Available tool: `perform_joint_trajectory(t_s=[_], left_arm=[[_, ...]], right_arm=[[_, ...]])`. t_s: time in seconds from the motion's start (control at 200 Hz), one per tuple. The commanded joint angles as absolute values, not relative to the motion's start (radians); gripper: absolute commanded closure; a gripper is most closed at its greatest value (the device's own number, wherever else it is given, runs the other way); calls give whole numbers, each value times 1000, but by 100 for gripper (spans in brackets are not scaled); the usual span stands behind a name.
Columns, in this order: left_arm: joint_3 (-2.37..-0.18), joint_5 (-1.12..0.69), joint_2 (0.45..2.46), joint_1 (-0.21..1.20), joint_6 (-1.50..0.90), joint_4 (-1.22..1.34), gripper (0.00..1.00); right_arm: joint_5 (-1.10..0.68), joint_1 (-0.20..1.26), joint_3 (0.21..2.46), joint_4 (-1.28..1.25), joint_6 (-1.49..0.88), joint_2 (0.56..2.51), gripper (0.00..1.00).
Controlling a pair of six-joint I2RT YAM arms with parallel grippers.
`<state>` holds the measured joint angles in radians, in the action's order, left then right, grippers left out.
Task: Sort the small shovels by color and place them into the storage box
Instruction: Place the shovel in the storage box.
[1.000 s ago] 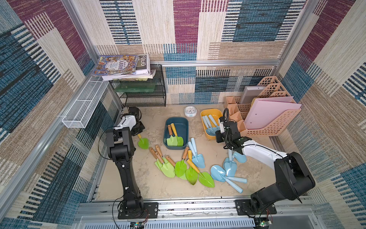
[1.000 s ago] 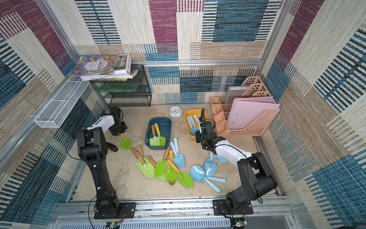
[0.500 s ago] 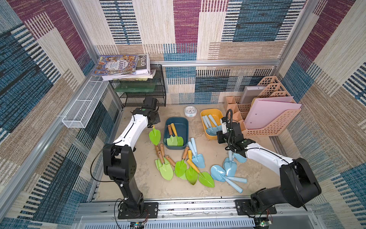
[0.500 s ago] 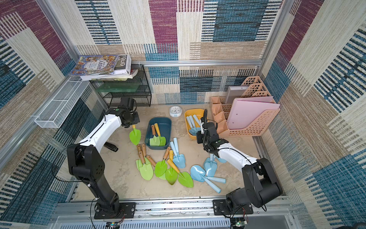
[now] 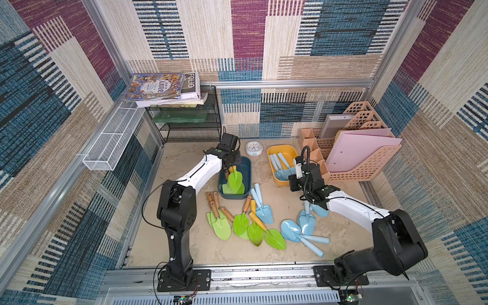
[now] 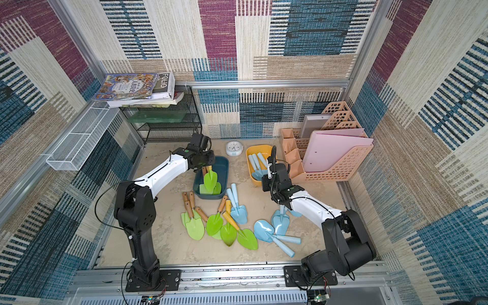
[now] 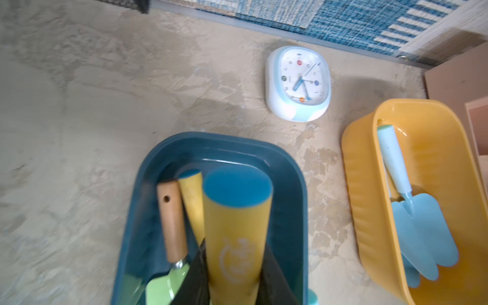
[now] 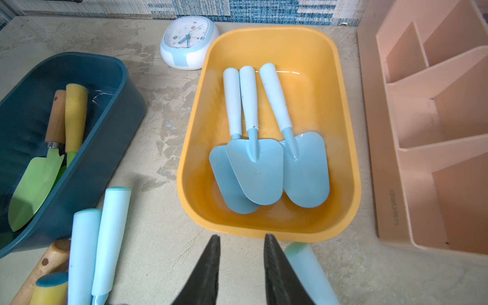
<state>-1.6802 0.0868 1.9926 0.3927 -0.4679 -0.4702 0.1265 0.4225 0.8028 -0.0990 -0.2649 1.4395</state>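
The left gripper [image 7: 235, 253] pinches the yellow handle of a lime-green pointed shovel [image 5: 235, 179], blade down over the dark blue plastic tub [image 5: 249, 171] near the back edge of the worktop [image 5: 237, 256]. Two green shovels [image 7: 171, 219] lie inside the tub. The right gripper [image 8: 241, 239] hovers, jaws spread and empty, before the yellow plastic tub [image 8: 264, 29] holding three pale blue shovels [image 8: 254, 163]. Loose green shovels [image 5: 221, 228] and loose pale blue shovels [image 5: 306, 224] lie mid-worktop.

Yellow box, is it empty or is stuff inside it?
Not empty: three pale blue shovels lie side by side inside the yellow box.
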Motion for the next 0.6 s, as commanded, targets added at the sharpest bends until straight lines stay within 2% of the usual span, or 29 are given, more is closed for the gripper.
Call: perform_joint_trajectory(t_s=[0.0,0.406,0.501,0.596], left_arm=[[-1720,109,2041,408,-471,-416,100],[-1781,126,2170,415,-533,-529,100],[-1787,110,2191,421,-541,-549,93],[-1794,100,2204,429,-544,-562,81]], right_arm=[[137,422,801,-124,-262,1437,69],[138,416,809,-123,-260,1466,69],[131,416,810,-124,-261,1470,69],[130,416,809,-124,-261,1470,69]])
